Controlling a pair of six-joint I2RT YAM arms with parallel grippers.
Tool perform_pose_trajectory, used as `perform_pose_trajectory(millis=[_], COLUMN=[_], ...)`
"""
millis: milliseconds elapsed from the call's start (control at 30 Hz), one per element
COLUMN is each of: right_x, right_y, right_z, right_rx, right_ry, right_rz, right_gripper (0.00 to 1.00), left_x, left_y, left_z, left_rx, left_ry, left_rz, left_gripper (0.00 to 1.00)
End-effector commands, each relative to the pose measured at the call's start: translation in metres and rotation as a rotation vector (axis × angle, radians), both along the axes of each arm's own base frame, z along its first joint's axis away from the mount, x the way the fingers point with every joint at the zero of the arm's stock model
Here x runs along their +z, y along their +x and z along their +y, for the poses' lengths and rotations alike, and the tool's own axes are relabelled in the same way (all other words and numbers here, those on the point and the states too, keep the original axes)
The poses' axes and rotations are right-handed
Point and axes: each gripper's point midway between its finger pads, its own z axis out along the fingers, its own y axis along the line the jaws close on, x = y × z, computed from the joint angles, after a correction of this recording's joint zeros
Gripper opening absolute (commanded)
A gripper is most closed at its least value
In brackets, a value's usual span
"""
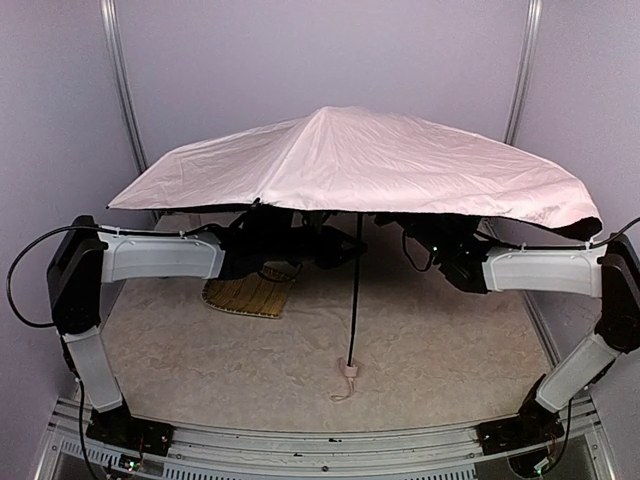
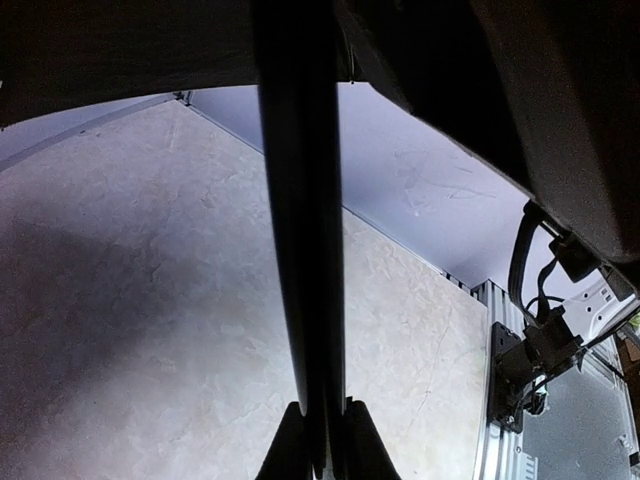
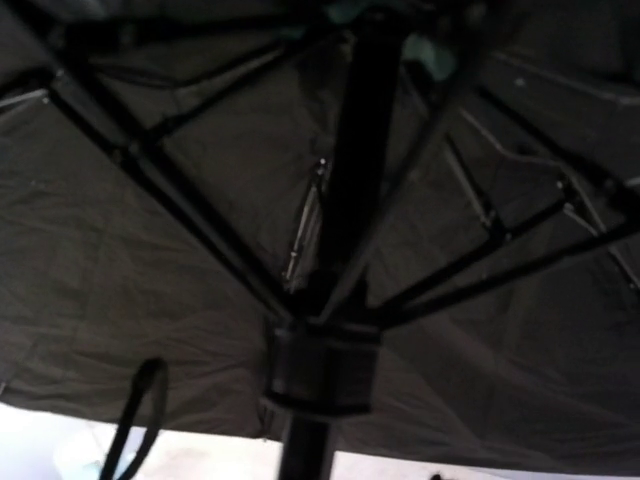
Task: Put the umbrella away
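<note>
Working the collapse step: the umbrella (image 1: 350,160) stands fully open over the table (image 1: 450,340), its pale pink canopy spread above both arms.

Far left: left arm (image 1: 160,258) reaches in under the canopy edge. In its wrist view, the left gripper (image 2: 325,445) has its fingers (image 2: 287,450) pressed in on either side of the dark shaft (image 2: 300,250), with no gap showing. Clamped on the shaft.

Left of centre: woven straw mat (image 1: 250,295) flat on the table, partly shaded by the canopy, apart from the umbrella.

Centre: shaft (image 1: 357,290) runs close to upright from the canopy down to the handle (image 1: 349,368), which sits near the front of the table. Whether it touches the table or hangs just above, I cannot tell. Thin strap (image 1: 342,392) trails below it.

Right: right arm (image 1: 540,270) reaches in from the other side. The right gripper (image 1: 420,238) is lost in shadow under the canopy, but going by its own wrist view its fingers are apart. That view looks up at the runner (image 3: 318,365) on the shaft, with ribs (image 3: 150,175) fanning out from it.

Judgement: early in the task, nothing folded yet. Next move likely calls for the right gripper to take the runner and draw it down the shaft while the left lets go and grips again. Risk: thin ribs snagging, or the shaft slipping.
</note>
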Motion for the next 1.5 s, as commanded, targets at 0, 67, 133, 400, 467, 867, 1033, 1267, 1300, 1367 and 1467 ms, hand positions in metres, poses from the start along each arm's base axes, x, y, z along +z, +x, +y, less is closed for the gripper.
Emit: perform_pose_trajectory(millis=[0, 67, 133, 400, 467, 867, 1033, 1267, 1300, 1367, 1467], right_x=[0.003, 0.004, 0.004, 0.022, 0.037, 0.109, 0.122, 0.124, 0.124, 0.123, 0.117], right_y=[0.002, 0.002, 0.006, 0.001, -0.008, -0.058, -0.064, -0.064, -0.063, -0.061, -0.05], right_z=[-0.003, 0.001, 0.002, 0.003, 0.005, 0.01, 0.006, 0.002, 0.002, 0.0, -0.006], right_rx=[-0.057, -0.04, -0.046, -0.006, 0.042, 0.349, 0.366, 0.378, 0.373, 0.342, 0.24], right_ry=[-0.027, -0.022, -0.022, 0.047, 0.09, 0.325, 0.348, 0.354, 0.351, 0.333, 0.313], right_rz=[-0.011, -0.007, 0.002, -0.012, -0.041, -0.145, -0.175, -0.173, -0.175, -0.193, -0.192], right_gripper=[0.43, 0.39, 0.33, 0.0, 0.0, 0.0, 0.0, 0.0, 0.0, 0.0, 0.17], left_x=[0.046, 0.044, 0.043, 0.042, 0.039, -0.018, -0.026, -0.037, -0.035, -0.029, -0.02], left_y=[0.002, 0.001, 0.0, -0.009, -0.014, -0.028, -0.043, -0.052, -0.052, -0.051, -0.046], left_z=[0.001, 0.0, -0.001, 0.002, 0.005, 0.008, 0.007, 0.002, 0.002, 0.001, 0.0], left_rx=[0.029, 0.025, 0.025, -0.015, -0.037, -0.092, -0.139, -0.166, -0.164, -0.154, -0.104], left_ry=[-0.043, -0.035, -0.025, -0.028, -0.04, -0.031, -0.085, -0.093, -0.102, -0.125, -0.146], left_rz=[-0.136, -0.138, -0.147, -0.188, -0.224, -0.191, -0.164, -0.132, -0.13, -0.119, -0.111], left_gripper=[0.0, 0.0, 0.0, 0.03, 0.21, 0.56, 0.49, 0.08, 0.01, 0.0, 0.0])
